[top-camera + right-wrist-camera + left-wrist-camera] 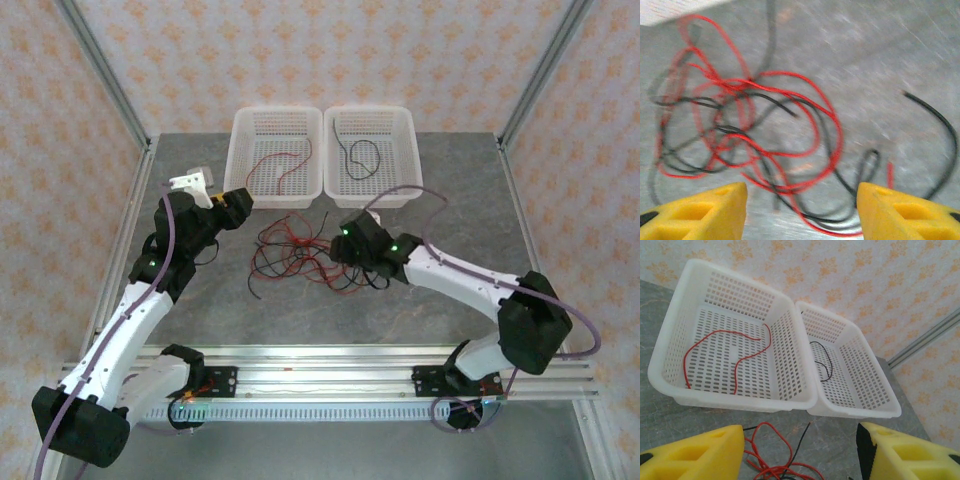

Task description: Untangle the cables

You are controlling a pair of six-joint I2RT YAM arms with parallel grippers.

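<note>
Found the cables (298, 255) heaped in one loose tangle on the worktop (330, 320), just in front of the baskets; thin curly strands, red and black, looped through one another, too knotted to count singly; saw one black strand (950, 125) curving apart from the heap, off to its right in the right wrist view. Found one red cable (727, 333) lying curled in the left basket (270, 200) and one black cable (828, 365) in the right basket (370, 200); both baskets white, perforated, set touching side by side at the far edge. Noted the right fingers (910, 210) spread wide over the tangle, strands lying on the worktop between them, nothing pinched; noted the left fingers (695, 455) likewise spread and empty, held off to the heap's left, facing the baskets. Saw a worktop of mottled grey, stone-like; walls (330, 50) papered pale with orange motifs; grey metal posts (102, 70) at the corners; a metal rail (330, 355) along the near edge. Counted two baskets, two arms (120, 330), two cables in baskets, one tangle.
</note>
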